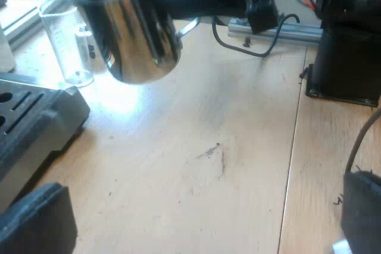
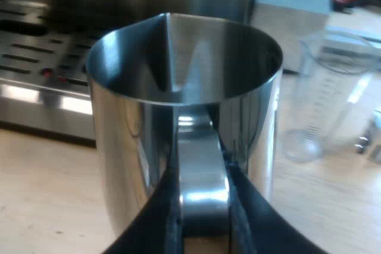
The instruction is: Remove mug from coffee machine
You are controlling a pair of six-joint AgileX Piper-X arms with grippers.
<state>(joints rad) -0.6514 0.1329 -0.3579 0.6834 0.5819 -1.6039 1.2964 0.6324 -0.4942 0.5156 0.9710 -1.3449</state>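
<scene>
Wooden tabletop [image 1: 226, 147] beside machine [image 1: 30, 117]. Gripping mug [image 2: 125, 141] by handle with right gripper [image 2: 202, 212], holding it in air clear of machine's tray. Holding left gripper [image 1: 199, 218] spread, empty, near machine. Seemingly removed already; setting down left.

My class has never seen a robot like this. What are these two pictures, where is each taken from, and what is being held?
Each picture comes from a camera on one wrist of a two-armed robot. In the right wrist view, the right gripper has its two black fingers shut on the handle of a steel mug. The left wrist view sees that mug held over a wooden table, near a measuring glass and the espresso machine. The left gripper is open, holding nothing.
</scene>
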